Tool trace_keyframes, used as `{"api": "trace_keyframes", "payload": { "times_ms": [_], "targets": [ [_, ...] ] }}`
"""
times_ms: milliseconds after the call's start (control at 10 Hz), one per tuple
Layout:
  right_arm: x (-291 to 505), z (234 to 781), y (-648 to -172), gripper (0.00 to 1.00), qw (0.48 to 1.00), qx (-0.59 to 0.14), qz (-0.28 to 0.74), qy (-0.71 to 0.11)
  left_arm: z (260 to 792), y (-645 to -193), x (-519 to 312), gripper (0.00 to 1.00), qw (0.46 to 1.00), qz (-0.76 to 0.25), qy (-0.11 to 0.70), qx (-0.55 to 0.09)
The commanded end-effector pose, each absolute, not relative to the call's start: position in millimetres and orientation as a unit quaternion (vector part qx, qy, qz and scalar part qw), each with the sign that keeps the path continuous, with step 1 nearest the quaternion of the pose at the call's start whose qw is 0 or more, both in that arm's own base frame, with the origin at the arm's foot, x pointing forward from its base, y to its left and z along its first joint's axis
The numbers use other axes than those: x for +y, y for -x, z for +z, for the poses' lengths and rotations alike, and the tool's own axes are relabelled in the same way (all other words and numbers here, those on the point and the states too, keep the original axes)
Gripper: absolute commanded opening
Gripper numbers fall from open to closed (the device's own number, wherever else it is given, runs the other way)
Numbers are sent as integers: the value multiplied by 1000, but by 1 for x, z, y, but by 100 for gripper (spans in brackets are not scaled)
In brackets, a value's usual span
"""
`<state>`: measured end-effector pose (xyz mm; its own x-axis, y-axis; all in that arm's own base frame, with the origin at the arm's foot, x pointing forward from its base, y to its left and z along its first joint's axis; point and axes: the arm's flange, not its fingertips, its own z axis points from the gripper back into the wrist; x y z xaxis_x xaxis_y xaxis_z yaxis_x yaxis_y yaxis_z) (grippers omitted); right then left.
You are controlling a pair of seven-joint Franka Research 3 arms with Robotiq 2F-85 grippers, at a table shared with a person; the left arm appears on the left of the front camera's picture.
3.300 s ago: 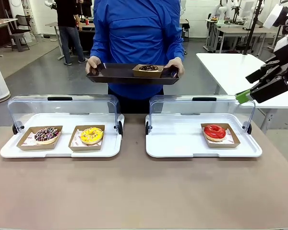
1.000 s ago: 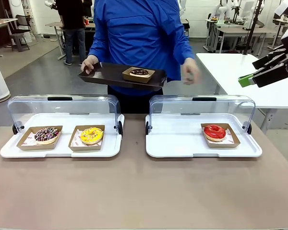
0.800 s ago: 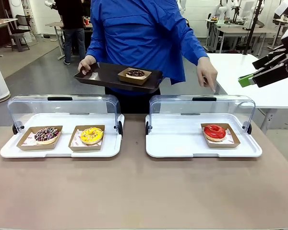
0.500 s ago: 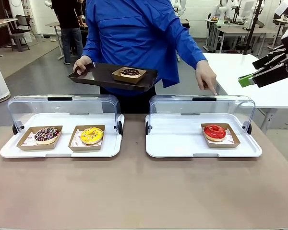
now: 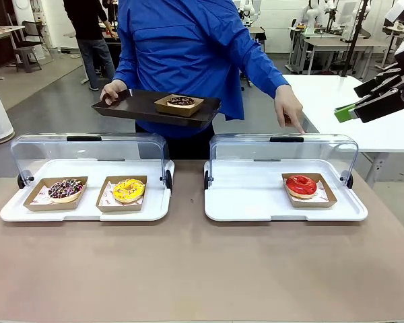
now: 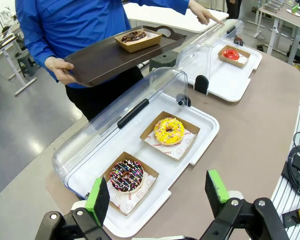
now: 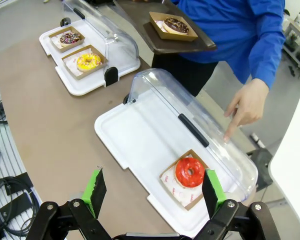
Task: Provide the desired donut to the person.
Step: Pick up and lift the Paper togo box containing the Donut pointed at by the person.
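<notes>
Brown tabletop (image 5: 188,269) in a grey-floored workshop carries the glossy red ring donut (image 5: 301,184), which sits in a cardboard tray (image 5: 328,197) inside the right-hand white clear-lidded case (image 5: 256,205). The blue-sleeved person's hand (image 5: 291,108) points at its lid. The left gripper (image 6: 157,200) and the right gripper (image 7: 152,192) hang spread and empty.

Lids (image 5: 256,151) clear glossy plastic; trays (image 5: 249,202) smooth white plastic; boxes (image 5: 331,197) brown cardboard; tabletop (image 5: 188,269) matt; red donut (image 5: 301,184) glossy.
</notes>
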<state>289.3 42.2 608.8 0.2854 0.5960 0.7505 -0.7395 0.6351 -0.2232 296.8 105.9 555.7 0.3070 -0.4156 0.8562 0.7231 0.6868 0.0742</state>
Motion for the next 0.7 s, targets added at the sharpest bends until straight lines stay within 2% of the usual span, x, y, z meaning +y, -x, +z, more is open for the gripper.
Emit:
{"api": "trace_keyframes", "payload": {
  "times_ms": [0, 600],
  "targets": [
    [42, 608, -289, 100, 801, -424, 415, -85, 556, -296, 106, 100, 790, -359, 170, -467],
    [42, 609, -289, 100, 797, -427, 419, -84, 556, -296, 106, 100, 790, -359, 170, -467]
  ]
}}
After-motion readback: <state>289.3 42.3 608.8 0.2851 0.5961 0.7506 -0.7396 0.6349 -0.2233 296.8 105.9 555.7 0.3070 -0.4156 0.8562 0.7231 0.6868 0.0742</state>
